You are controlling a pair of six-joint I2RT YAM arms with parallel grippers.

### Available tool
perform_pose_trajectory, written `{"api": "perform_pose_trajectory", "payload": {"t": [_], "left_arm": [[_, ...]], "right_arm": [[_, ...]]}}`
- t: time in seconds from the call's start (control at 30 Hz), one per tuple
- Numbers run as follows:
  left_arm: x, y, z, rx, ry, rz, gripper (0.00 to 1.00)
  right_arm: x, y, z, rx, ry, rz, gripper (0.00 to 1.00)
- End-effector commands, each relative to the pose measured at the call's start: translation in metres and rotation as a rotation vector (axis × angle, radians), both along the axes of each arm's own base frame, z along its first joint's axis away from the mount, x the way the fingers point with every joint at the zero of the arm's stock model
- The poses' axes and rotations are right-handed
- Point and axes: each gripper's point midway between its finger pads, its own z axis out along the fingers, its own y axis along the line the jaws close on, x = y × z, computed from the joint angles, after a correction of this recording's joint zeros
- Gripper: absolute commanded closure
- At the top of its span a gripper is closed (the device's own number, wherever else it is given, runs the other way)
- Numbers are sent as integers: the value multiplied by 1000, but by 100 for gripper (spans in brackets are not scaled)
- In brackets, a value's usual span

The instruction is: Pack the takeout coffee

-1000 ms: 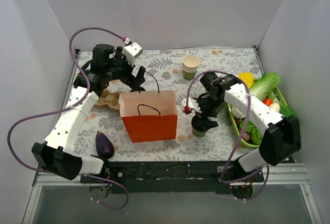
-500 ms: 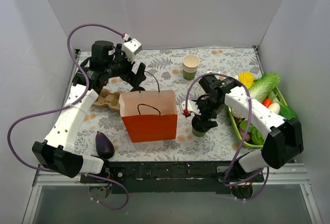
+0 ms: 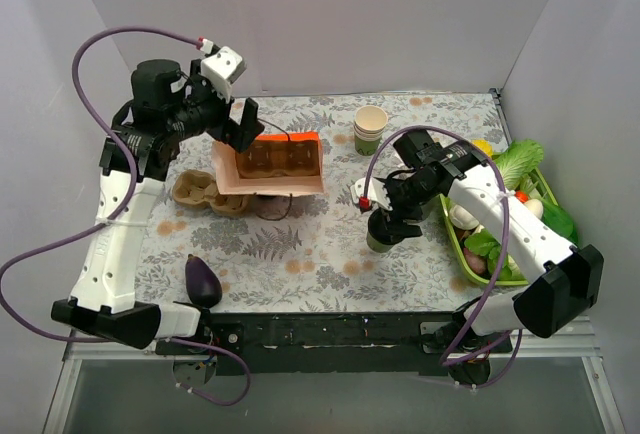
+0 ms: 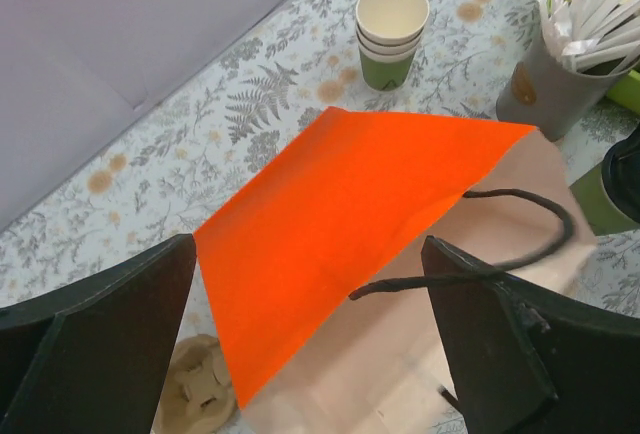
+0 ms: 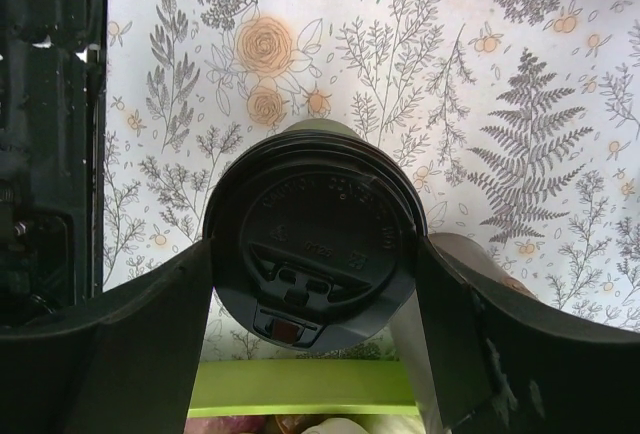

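The floral table (image 3: pixel 300 254) carries an eggplant (image 3: pixel 202 280), a cardboard cup carrier (image 3: pixel 200 192), stacked cups (image 3: pixel 371 129) and a vegetable basket (image 3: pixel 487 280).

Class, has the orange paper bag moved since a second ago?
Yes. The orange paper bag has shifted away from the eggplant, toward the back wall, and is now tipped, overlapping the cardboard cup carrier in view.

You see a floral tablecloth (image 3: pixel 300 254) bearing a stack of lidless paper cups (image 3: pixel 371 129) near the back. A cardboard cup carrier (image 3: pixel 195 191) lies at left and a purple eggplant (image 3: pixel 202 279) by the near edge. A green basket (image 3: pixel 460 247) of vegetables stands at right.
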Motion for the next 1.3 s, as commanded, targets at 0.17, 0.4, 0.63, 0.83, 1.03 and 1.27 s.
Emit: {"api": "perform_pose_trajectory", "payload": {"t": [0.17,0.4,0.63,0.83,1.03,1.27], "left_arm": [[-10,-4,-47,-9,138,-47,14],[-20,-14,-47,19,149,-168,42],[-19,-13,-58,80,157,-211,39],[-38,46,-109,510,27,-207,21],[-46,66,-146,669,17,-244,18],[6,88,-127,605,-20,-37,21]], "right_arm": [[-3,19,29,111,14,-22,56],[5,27,42,168,-22,-59,59],[10,33,47,198,-18,-102,64],[9,36,42,219,1,-121,78],[12,41,37,236,9,-143,99],[17,44,44,246,4,-159,99]]}}
